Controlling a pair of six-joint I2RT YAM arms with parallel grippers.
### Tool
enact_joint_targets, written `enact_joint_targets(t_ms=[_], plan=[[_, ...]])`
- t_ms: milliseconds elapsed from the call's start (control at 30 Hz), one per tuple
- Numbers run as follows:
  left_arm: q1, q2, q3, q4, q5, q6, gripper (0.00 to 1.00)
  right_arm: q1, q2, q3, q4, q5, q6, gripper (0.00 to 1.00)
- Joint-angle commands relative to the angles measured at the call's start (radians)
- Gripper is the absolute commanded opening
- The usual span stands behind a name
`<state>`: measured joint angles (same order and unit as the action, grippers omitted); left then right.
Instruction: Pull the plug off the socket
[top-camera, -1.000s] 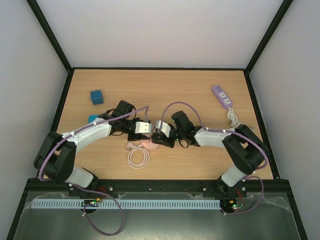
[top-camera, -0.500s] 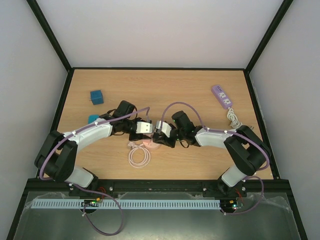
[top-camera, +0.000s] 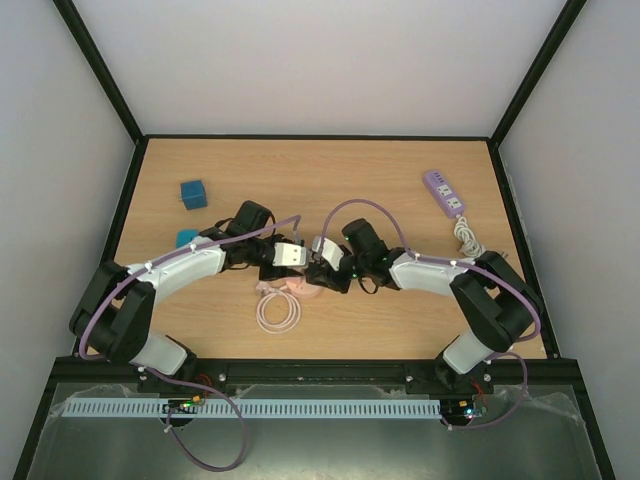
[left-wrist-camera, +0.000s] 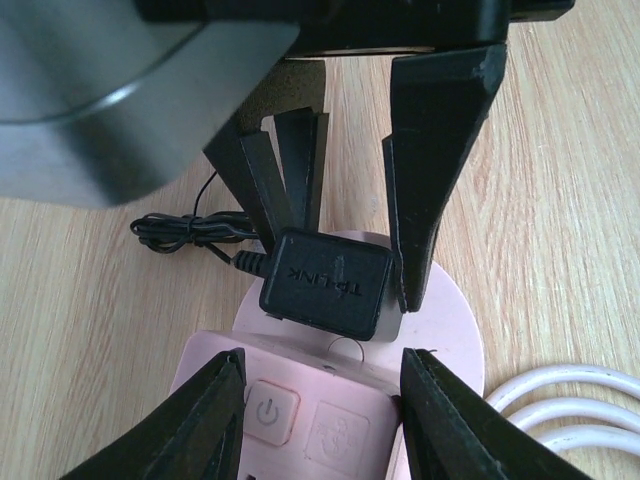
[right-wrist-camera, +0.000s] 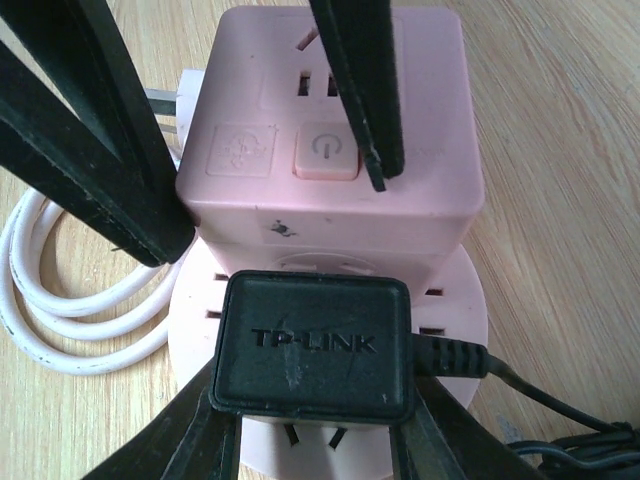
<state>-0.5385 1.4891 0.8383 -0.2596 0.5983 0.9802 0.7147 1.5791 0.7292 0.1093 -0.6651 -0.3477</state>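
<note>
The pink socket (top-camera: 300, 290), a cube on a round base, lies mid-table. In the left wrist view my left gripper (left-wrist-camera: 322, 385) is shut on the cube's sides (left-wrist-camera: 330, 420), by its power button. A black TP-LINK plug (right-wrist-camera: 312, 345) sits against the round base (right-wrist-camera: 450, 300). My right gripper (right-wrist-camera: 312, 410) is shut on the plug, one finger on each side. The plug also shows in the left wrist view (left-wrist-camera: 325, 283), with the right fingers (left-wrist-camera: 440, 170) on it. I cannot tell whether its pins are seated. The two grippers meet over the socket in the top view, left (top-camera: 292, 270), right (top-camera: 318, 272).
The socket's white cable (top-camera: 277, 313) lies coiled just in front of it. The plug's thin black cord (right-wrist-camera: 560, 420) trails off to the back. A purple power strip (top-camera: 444, 193) lies at the far right. Two blue blocks (top-camera: 193, 193) (top-camera: 186, 238) sit at the left.
Both grippers and the socket have shifted very slightly on the table. Both grips are unchanged.
</note>
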Motion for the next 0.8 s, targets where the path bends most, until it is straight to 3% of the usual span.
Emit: enact_joint_targets(t_ms=[0,267,533,767], plan=[[-0.002,0.077,-0.069,-0.140,-0.160,-0.005,0.44,0.020,-0.045,0.088,0.092,-0.111,0.069,0.10],[-0.003,0.083,-0.074,-0.137,-0.161,-0.011,0.44,0.019,-0.099,-0.008,0.118,-0.112,-0.077,0.10],[-0.007,0.097,-0.076,-0.142,-0.162,-0.018,0.44,0.011,-0.102,-0.079,0.237,-0.150,-0.042,0.09],[-0.029,0.094,-0.081,-0.132,-0.172,-0.023,0.44,0.013,-0.064,0.042,0.092,-0.121,0.028,0.09]])
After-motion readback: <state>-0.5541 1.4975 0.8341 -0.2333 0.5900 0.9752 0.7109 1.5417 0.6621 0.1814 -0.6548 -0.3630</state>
